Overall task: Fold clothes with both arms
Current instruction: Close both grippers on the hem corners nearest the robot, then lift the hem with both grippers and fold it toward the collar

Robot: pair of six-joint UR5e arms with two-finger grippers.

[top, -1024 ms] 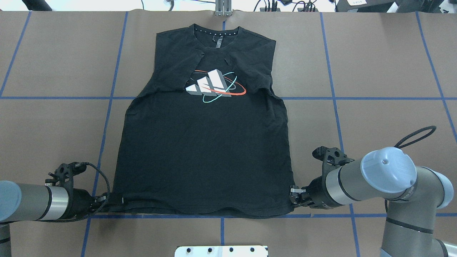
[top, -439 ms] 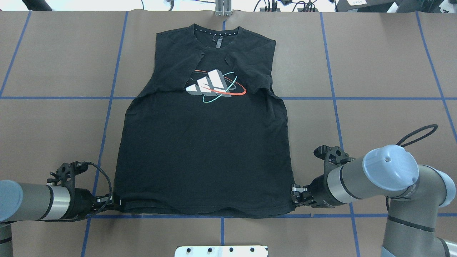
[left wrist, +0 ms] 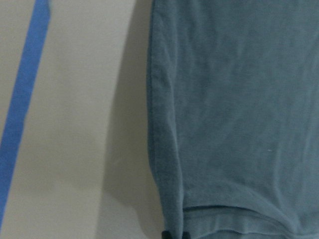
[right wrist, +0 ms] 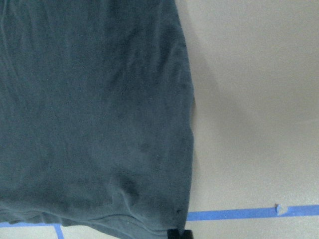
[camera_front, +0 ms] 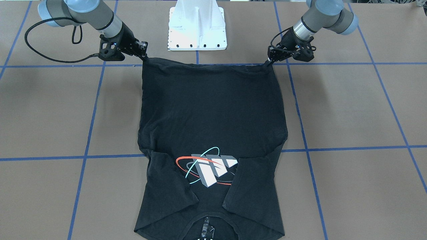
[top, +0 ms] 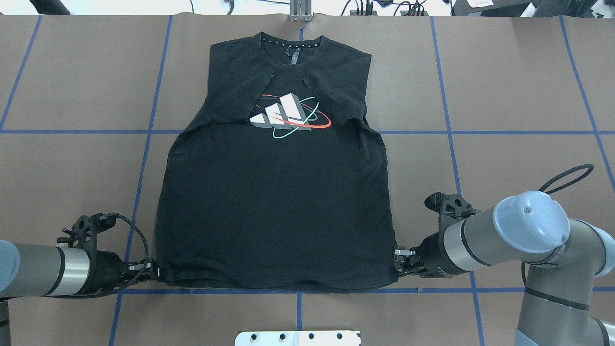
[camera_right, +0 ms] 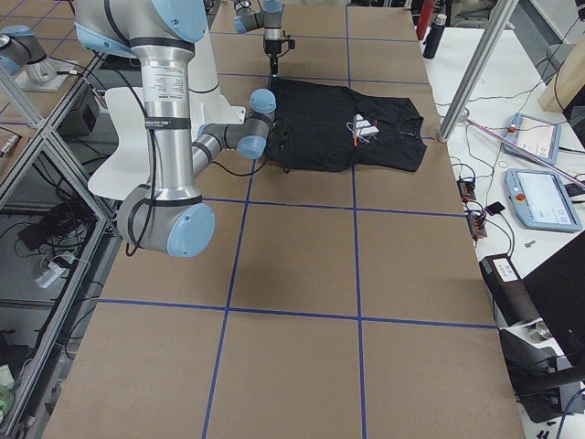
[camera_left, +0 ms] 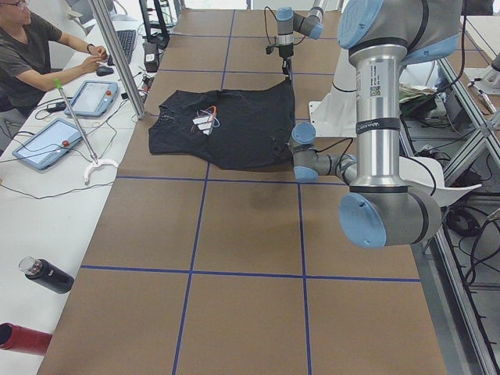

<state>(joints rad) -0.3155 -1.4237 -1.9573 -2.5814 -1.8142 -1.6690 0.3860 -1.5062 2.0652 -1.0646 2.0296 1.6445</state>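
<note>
The black T-shirt (top: 274,206) lies flat with its logo (top: 288,115) up, collar far from me and both sleeves folded in over the chest. My left gripper (top: 153,275) is shut on the hem's left corner. My right gripper (top: 398,262) is shut on the hem's right corner. From the front-facing camera the hem (camera_front: 206,66) sags between the left gripper (camera_front: 268,61) and the right gripper (camera_front: 145,57), both corners drawn up a little. Each wrist camera looks down on dark cloth (left wrist: 234,124) (right wrist: 89,109) beside bare brown table.
The white pedestal base (camera_front: 197,26) stands just behind the hem, between the arms. Blue tape lines (top: 144,144) cross the brown table. A person (camera_left: 31,55) sits at a side bench with tablets (camera_left: 47,141) and a bottle (camera_left: 47,275). A metal post (camera_left: 117,55) rises near the collar.
My left gripper has closed on the hem's left corner. My right gripper and its arm have moved slightly to the right. The rest of the shirt lies as before.
</note>
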